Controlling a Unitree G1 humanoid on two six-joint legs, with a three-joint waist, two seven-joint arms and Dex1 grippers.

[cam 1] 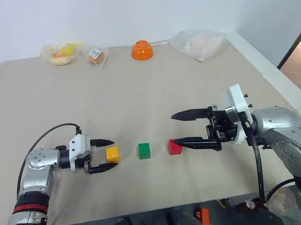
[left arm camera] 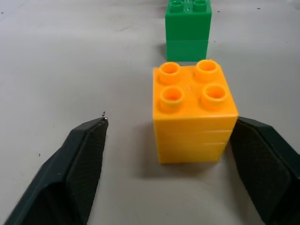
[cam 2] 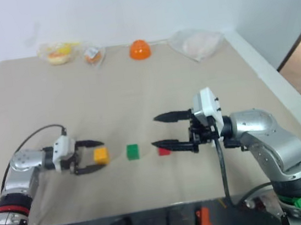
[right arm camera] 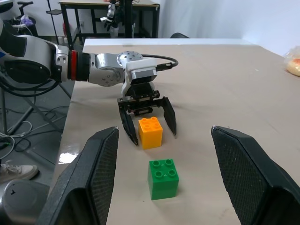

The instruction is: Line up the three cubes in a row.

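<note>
Three cubes sit in a row on the surface, near its front edge. Landmark = green cube [cam 1: 144, 150]: yellow-orange cube [cam 1: 112, 154] on its robot-left, red cube [cam 1: 174, 146] on its robot-right, small gaps both sides, none touching. Row looks basically done; red one seems turned a bit vs. green.

Left gripper [cam 1: 109, 154] has its jaws spread wide around the yellow-orange cube. In the left wrist view one finger [left arm camera: 262, 159] is at or v. close to the cube's side, the other [left arm camera: 77, 164] well apart. Not holding it. Right gripper [cam 1: 176, 129] hangs above the surface on the red-cube side of green, jaws apart, nothing between them; its lower finger lies just over or beside the red cube, can't tell if touching.

Risks, my read:
- Left gripper pulling back w/ that near finger against the cube could drag or twist it out of line, away from green.
- Any sideways drift could shove yellow-orange into green and bump the row.
- Right lower finger dipping or sweeping could knock red further askew.

Surface: flat beige board, white rim. Far from green, along the back edge: orange bowl [cam 1: 142, 51], several plastic bags [cam 1: 199, 43] w/ stuff inside. Plain white wall behind; right wrist view shows a dark table frame and cables beyond.
</note>
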